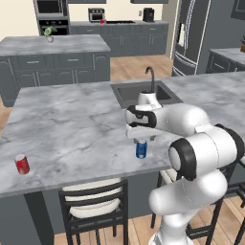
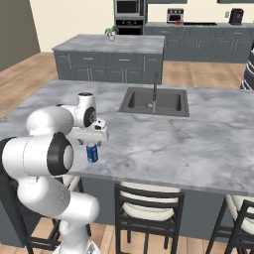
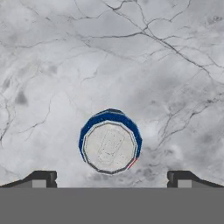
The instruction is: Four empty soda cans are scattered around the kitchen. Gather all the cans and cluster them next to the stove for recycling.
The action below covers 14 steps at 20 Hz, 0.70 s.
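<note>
On island counter [image 1: 72, 129]: 1 blue can [image 1: 141, 149], 1 red can [image 1: 22, 164] | gripper [image 3: 111, 179] spread wide, empty

Grey marbled desk [image 1: 72, 129], forming a large island; a dark rectangular sink [image 1: 129, 94] is set into its far side, with a thin curved black faucet [image 1: 151, 76] standing at the basin's rim. Two chairs with dark frames and pale cushions, one [image 1: 93, 203] tucked under the desk's near edge and one [image 2: 149, 208] seen from the other side. A second island [image 1: 52, 45] with dark grey drawer fronts stands behind, carrying a small potted plant [image 1: 49, 32]. Against the rear wall: a run of dark cabinets [image 2: 208, 42], a black built-in wall oven [image 1: 51, 14], a grey toaster oven [image 1: 96, 15], and a black appliance [image 1: 149, 14], kind unclear. A dark refrigerator [image 1: 194, 33] stands at right. Floor [image 1: 134, 67] of light wood planks.
</note>
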Available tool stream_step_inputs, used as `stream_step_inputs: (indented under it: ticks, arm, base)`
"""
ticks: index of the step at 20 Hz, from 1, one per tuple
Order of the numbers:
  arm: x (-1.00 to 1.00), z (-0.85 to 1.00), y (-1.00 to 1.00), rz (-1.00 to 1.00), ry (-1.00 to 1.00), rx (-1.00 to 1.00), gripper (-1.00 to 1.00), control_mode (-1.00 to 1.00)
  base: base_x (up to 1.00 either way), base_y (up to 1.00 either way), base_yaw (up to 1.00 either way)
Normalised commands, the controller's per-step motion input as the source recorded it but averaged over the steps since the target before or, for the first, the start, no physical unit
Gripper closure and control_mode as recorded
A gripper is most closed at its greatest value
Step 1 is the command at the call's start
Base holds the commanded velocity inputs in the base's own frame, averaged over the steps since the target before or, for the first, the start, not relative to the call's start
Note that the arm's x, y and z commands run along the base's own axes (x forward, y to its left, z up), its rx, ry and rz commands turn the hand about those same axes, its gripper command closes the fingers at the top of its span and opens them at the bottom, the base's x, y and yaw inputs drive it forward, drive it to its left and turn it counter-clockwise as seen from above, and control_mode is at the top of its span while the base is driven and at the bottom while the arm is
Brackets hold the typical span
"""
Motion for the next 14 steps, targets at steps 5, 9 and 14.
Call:
stream_step_inputs:
  ticks: [5, 9, 14]
  arm:
    - [0.15, -0.14, 0.00, 0.00, 0.03, 0.00, -1.00, -1.00]
    - [0.11, -0.11, 0.00, 0.00, 0.03, 0.00, -1.00, -1.00]
    - [0.02, -0.11, 0.00, 0.00, 0.04, 0.00, -1.00, -1.00]
  base:
    - [0.00, 0.00, 0.00]
    - [0.00, 0.00, 0.00]
    - [0.00, 0.00, 0.00]
